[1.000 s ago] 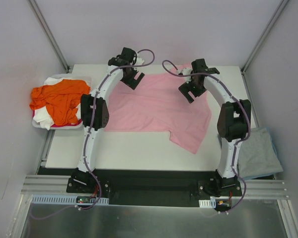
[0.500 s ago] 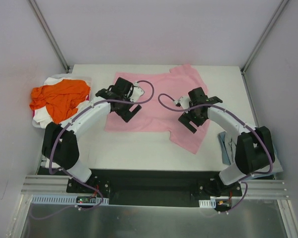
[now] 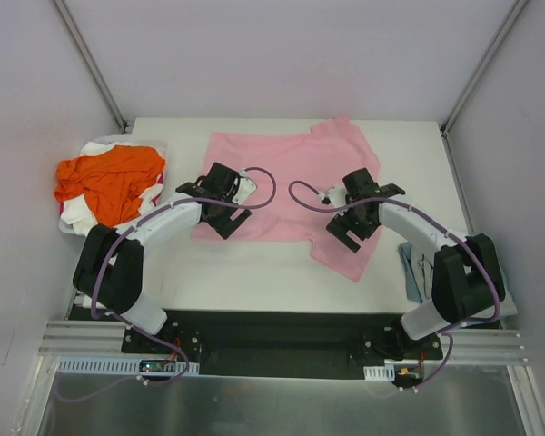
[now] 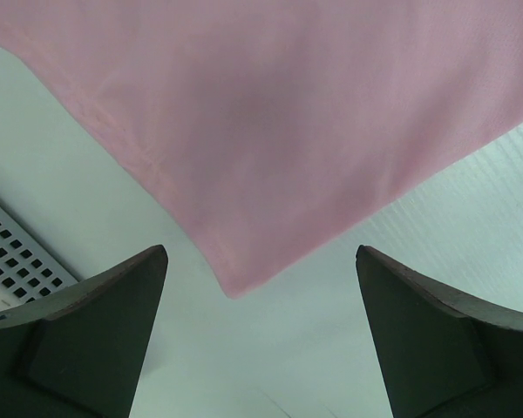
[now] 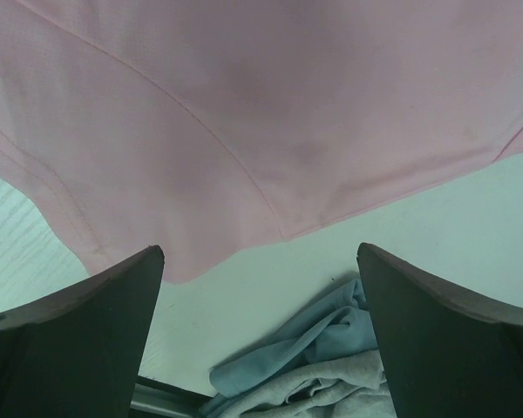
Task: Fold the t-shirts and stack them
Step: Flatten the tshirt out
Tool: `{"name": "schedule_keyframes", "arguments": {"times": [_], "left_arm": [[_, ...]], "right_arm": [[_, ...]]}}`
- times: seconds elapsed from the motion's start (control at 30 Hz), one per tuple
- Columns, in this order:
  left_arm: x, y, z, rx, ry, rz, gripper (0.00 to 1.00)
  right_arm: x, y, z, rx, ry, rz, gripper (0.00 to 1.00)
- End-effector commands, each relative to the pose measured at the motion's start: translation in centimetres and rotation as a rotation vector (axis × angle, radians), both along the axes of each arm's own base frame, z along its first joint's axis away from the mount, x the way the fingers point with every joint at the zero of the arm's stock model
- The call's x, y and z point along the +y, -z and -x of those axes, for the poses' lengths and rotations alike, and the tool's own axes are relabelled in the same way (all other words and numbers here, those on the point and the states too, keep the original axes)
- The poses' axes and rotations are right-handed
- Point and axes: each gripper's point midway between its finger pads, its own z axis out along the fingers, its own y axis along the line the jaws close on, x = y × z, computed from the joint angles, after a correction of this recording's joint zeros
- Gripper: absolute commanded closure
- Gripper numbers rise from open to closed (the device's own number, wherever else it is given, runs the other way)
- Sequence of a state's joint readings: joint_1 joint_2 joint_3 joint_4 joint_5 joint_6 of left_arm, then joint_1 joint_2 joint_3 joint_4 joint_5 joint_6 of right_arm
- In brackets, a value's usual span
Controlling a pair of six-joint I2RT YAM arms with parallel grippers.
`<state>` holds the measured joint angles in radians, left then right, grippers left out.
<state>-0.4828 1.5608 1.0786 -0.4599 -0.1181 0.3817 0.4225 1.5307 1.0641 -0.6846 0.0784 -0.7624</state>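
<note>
A light pink t-shirt (image 3: 291, 186) lies spread flat on the white table (image 3: 254, 272). My left gripper (image 3: 222, 218) hangs open over its near left corner (image 4: 235, 279), which shows just ahead of the fingers (image 4: 96, 331). My right gripper (image 3: 351, 229) is open above the near right sleeve (image 5: 200, 131), holding nothing. An orange t-shirt (image 3: 109, 177) is heaped on white cloth (image 3: 95, 147) in a basket at the left. A grey-blue t-shirt (image 5: 331, 344) lies crumpled at the table's right edge, mostly hidden by my right arm in the top view.
The white basket (image 3: 73, 227) sits off the table's left side. Grey cloth (image 5: 366, 396) lies with the grey-blue shirt. Metal frame posts (image 3: 91, 64) stand at the back corners, and walls close in left and right. A perforated panel (image 4: 17, 252) shows at the left.
Both arms have swung back from the shirt's far side to its near edge and come lower. The far edge and far sleeve of the pink shirt are now uncovered.
</note>
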Motion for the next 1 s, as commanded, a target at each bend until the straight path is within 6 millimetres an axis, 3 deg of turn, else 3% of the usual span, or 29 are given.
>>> {"name": "schedule_keyframes", "arguments": {"times": [0.0,0.23,0.43,0.77,0.97], "left_arm": [[0.6,-0.8,-0.2,-0.081,-0.012,0.015,0.09],[1.5,0.5,-0.3,-0.114,-0.01,-0.025,0.1],[1.7,0.3,-0.1,-0.139,-0.006,-0.018,0.1],[2.0,0.0,0.2,-0.158,-0.013,-0.01,0.1],[2.1,0.0,0.1,-0.165,-0.012,-0.02,0.1]], "right_arm": [[0.3,0.7,1.5,0.035,-0.024,0.014,0.01],[0.4,1.9,2.0,0.05,-0.041,0.045,0.03],[0.1,1.4,3.1,0.035,-0.069,0.084,0.04],[-0.2,0.4,7.9,0.016,-0.173,0.16,0.07],[1.2,0.8,10.2,0.009,-0.318,0.166,0.1]]}}
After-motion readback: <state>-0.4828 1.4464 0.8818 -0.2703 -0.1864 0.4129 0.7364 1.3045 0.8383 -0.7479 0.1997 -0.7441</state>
